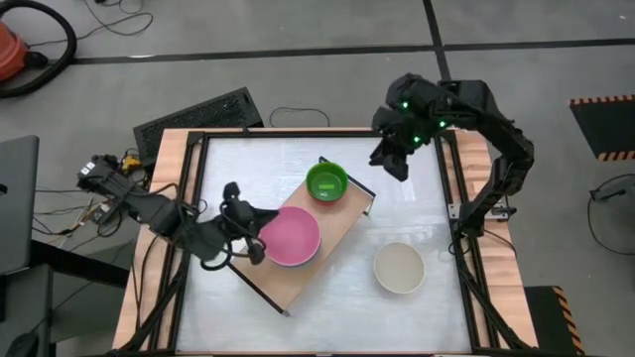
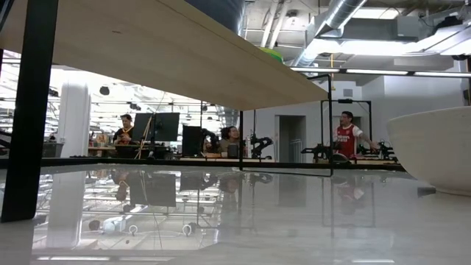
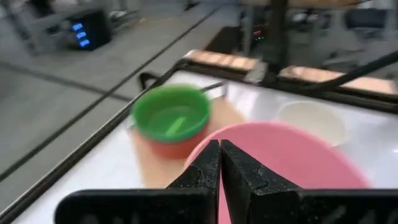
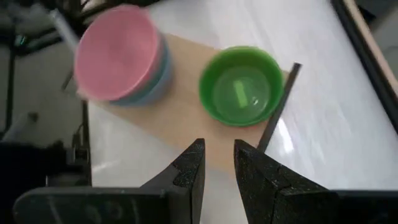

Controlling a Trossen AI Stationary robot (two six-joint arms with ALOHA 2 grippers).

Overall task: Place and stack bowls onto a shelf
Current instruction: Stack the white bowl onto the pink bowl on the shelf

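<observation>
The shelf (image 1: 342,233), a light-wood board on black frames, lies slantwise mid-table. On it a pink bowl (image 1: 290,236) sits nested in a bluish bowl (image 4: 158,84), and a green bowl (image 1: 326,181) sits on a red one (image 3: 168,148) at the board's far end. A cream white bowl (image 1: 400,267) rests on the table to the right; it also shows in the low view (image 2: 434,147). My left gripper (image 1: 254,241) is at the pink bowl's left rim, fingers closed together. My right gripper (image 1: 393,159) hangs open and empty above the table, beyond the green bowl. My left gripper has its two fingers closed at the pink bowl's near-left rim (image 3: 205,142), with no gap between them. It comes in from the table's left. The bowl sits level in the bluish bowl on the shelf. Neither finger is inside the bowl.
A black frame rail (image 1: 298,134) runs around the white tabletop. The shelf's black end frames (image 4: 277,109) stick out beyond the board; one leg shows in the low view (image 2: 29,110). There is bare tabletop (image 1: 417,213) between the shelf and the cream bowl. People stand in the room behind.
</observation>
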